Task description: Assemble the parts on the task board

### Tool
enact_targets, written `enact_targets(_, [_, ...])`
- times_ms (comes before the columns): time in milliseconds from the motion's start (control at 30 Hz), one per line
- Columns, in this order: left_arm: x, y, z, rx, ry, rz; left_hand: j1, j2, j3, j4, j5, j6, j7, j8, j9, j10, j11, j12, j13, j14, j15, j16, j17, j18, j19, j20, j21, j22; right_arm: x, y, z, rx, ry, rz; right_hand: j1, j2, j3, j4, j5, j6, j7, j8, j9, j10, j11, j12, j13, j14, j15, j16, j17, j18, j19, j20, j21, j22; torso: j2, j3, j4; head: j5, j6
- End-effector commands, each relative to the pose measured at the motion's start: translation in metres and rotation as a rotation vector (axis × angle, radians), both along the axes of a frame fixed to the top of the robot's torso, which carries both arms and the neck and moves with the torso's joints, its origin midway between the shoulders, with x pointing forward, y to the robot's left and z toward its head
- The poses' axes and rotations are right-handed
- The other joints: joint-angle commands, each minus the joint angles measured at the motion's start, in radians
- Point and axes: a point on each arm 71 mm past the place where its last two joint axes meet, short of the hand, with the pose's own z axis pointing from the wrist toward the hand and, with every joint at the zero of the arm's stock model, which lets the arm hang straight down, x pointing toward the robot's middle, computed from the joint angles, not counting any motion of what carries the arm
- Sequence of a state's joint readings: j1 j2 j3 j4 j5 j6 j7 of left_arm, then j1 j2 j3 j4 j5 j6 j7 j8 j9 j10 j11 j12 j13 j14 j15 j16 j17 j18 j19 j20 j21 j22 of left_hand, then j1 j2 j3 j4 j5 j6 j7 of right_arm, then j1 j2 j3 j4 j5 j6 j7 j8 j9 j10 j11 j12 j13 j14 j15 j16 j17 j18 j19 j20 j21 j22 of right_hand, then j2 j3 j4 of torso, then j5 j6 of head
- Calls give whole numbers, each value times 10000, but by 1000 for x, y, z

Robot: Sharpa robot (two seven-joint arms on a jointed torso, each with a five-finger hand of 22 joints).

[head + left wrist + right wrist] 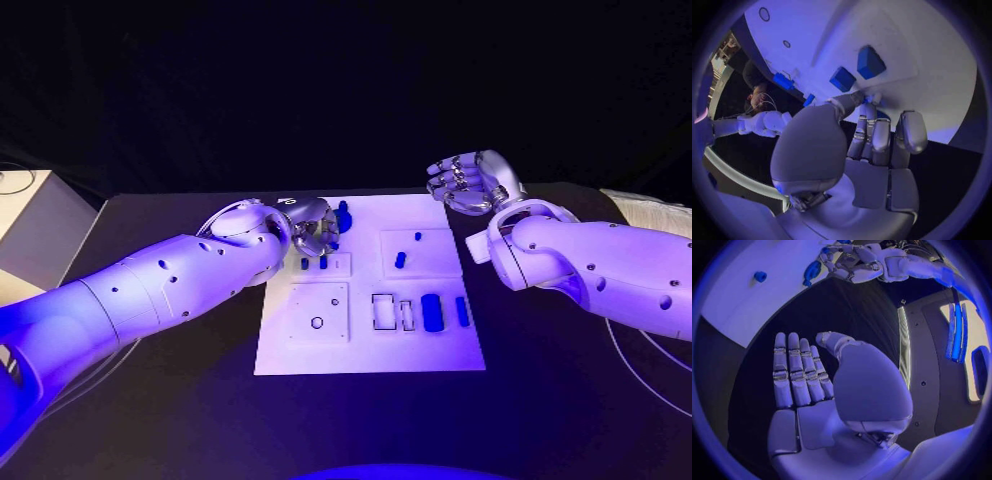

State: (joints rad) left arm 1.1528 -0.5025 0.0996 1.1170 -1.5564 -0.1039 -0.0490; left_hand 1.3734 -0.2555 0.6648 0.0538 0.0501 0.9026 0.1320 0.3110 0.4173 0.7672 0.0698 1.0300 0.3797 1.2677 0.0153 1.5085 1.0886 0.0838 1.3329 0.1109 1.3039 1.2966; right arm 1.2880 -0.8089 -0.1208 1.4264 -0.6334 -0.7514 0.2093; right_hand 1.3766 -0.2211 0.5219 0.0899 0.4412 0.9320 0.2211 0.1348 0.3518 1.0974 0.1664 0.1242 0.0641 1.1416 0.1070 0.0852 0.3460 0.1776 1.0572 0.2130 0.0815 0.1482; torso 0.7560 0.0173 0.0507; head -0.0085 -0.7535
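- On the black worktop (173, 400), the white task board (368, 345) was laid in the middle, with blue parts (433, 312) spread over it.
- Left hand (306, 228) was placed over the board's far left corner, fingers curled at a blue part (342, 213); whether it was gripped could not be told.
- Right hand (469, 182) was held above the worktop past the board's far right corner, fingers apart, nothing held.

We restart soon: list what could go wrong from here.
The left hand works at the board's far left corner among small blue parts; a finger could knock one over. The right hand is raised beyond the board's far right corner; sweeping in, it could clip the upright pegs.
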Motion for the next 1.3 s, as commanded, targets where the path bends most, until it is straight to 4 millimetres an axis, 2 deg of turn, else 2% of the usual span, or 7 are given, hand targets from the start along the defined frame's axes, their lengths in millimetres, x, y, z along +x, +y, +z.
enact_targets(33, [-2, -2, -7, 84, 191, -171, -49, -39, -60, 6, 14, -18, -53, -86, -39, -23, -2, 48, 19, 83, -19, 36, 30, 12, 57, 9, 44, 18, 0, 2, 0, -46, -48, 184, -121, 13, -7, -35, -66, 56, 18, -37, -9, -7, -77, -51, -12, 86, 5, -70, -9, 37, 48, -14, 6, -9, 1, 2, -12, 4, -2])
enact_targets(233, [-3, -3, -8, 138, 183, -251, 27, 1, -70, -65, 16, 19, -104, -86, -34, -28, -33, 156, 73, 156, -43, 64, 161, 7, 71, -7, 60, 38, -1, 2, 0, -42, -46, 191, -121, 13, -7, -35, -66, 56, 18, -37, -9, -7, -77, -51, -12, 86, 5, -70, -9, 37, 48, -14, 6, -9, -2, 1, -1, 6, -9])
enact_targets(833, [-2, -2, -13, 587, -183, -413, 147, 231, 12, -205, 17, 766, -151, 196, 100, 153, -163, 433, 170, 533, -153, 191, 770, -37, 206, -102, 215, 205, -1, 3, 1, -37, -49, 198, -121, 13, -7, -35, -66, 56, 18, -37, -9, -7, -77, -51, -12, 86, 5, -70, -9, 37, 48, -14, 6, -9, 0, 3, -5, -6, 1])
enact_targets(1300, [-1, -1, -10, 179, -478, -492, 121, 433, 330, -208, 28, 1110, -154, 278, 160, 324, -220, 194, -4, 500, -209, 174, 737, -32, 193, -161, 202, 202, -1, 3, 1, -38, -59, 202, -121, 13, -7, -35, -66, 56, 18, -37, -9, -7, -77, -51, -12, 86, 5, -70, -9, 37, 48, -14, 6, -9, -4, 2, -11, 1, 40])
